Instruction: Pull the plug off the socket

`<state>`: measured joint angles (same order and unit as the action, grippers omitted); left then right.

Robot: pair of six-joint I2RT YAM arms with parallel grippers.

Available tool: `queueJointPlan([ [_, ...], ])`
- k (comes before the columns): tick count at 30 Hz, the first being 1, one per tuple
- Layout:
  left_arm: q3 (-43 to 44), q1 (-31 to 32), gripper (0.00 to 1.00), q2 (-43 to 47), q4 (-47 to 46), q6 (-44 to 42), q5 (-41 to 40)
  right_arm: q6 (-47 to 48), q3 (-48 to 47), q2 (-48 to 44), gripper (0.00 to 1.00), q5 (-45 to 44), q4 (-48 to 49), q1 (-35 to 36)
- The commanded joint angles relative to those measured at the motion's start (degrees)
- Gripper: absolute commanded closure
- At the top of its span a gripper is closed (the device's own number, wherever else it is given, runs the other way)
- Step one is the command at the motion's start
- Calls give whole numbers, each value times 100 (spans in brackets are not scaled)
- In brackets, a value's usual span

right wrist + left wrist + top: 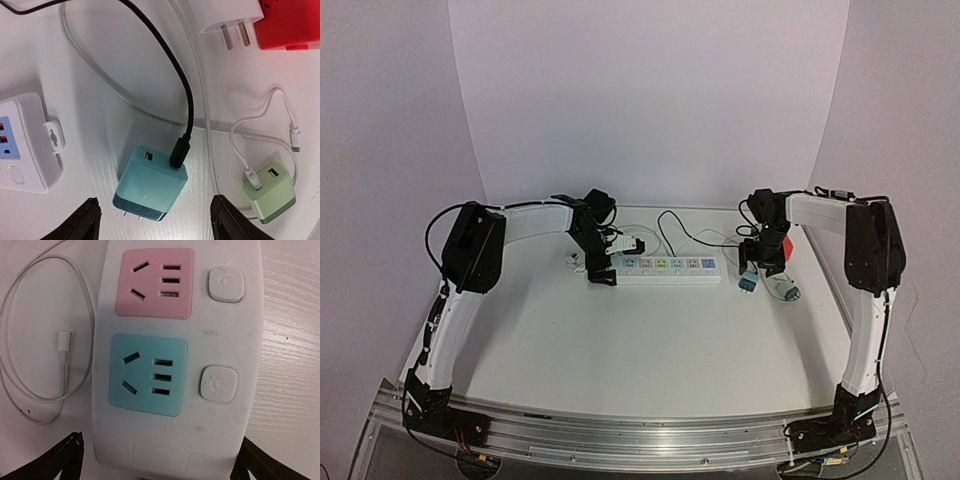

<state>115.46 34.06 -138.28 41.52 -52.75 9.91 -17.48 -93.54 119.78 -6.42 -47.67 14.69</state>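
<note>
Main job is looking pretty much done here. The teal plug (150,181) is being shown lying on the table (100,75) just beside the end of the socket (25,142). Its prongs are bare and a black cable (186,100) is stuck in its top, so it's being judged as pulled off.

The right gripper (152,220) is being positioned right over it with the claw apart. One finger is on each side, neither is pressed against the plug, and nothing is being gripped.

The socket is being seen lying across the far middle of the table. The two outlets caught in the left wrist view, the pink outlet (154,283) and the teal outlet (147,375), are being shown empty. The rest of the row is too small to be checked from above.

The left gripper (601,272) is being positioned over that left end, claw spread wide and straddling the strip. Whether the strip is being touched can't be told.

Probably all that's left is the arms being backed away.
</note>
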Motion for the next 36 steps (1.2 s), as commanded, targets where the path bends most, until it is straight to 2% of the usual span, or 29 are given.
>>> queueJointPlan([
  [1, 83, -40, 1, 9, -78, -30, 74, -593, -9, 169, 29, -215, -20, -45],
  [3, 60, -40, 1, 16, -110, -29, 68, -609, -45, 288, 33, -141, -11, -41],
  [6, 60, -48, 1, 18, -129, -64, 40, -537, -65, 438, 46, -30, 18, -39],
  [13, 55, -85, 1, 15, -258, -219, -144, -303, -148, 687, 53, 204, 24, -37],
  [17, 77, -106, 1, 28, -182, -224, -126, 98, -224, 695, 75, 154, 24, -43],
  [18, 74, -104, 1, 26, -163, -224, -120, 227, -234, 695, 78, 150, 26, -40],
  [20, 69, -110, 1, 34, -139, -211, -112, 541, -233, 692, 82, 141, 21, -39],
  [23, 93, -111, 1, 37, -101, -185, -91, 847, -174, 664, 83, 22, 17, -43],
  [25, 130, -111, 1, 38, -74, -153, -44, 880, -162, 677, 79, 37, 21, -54],
  [29, 294, -110, 1, 38, 78, -55, 129, 876, -261, 662, 45, 231, 21, -54],
  [36, 653, -109, 1, 71, 587, 27, 461, 998, -521, 292, 8, 216, 16, -56],
])
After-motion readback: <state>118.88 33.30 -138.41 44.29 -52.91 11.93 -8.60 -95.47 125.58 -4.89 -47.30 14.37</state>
